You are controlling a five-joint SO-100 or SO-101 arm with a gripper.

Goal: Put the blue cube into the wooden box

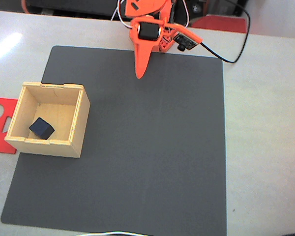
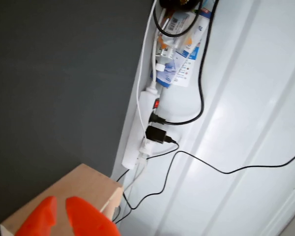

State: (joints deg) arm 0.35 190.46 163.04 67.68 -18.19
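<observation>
Your gripper, closed and empty, sits well apart from the blue cube, which rests inside the wooden box down-left in the fixed view.

A pale grey desk carries a large dark grey mat in the fixed view. The wooden box stands on the mat's left part, overhanging its left edge. A flat red cut-out sheet lies on the bare desk, touching the box's left side.
</observation>
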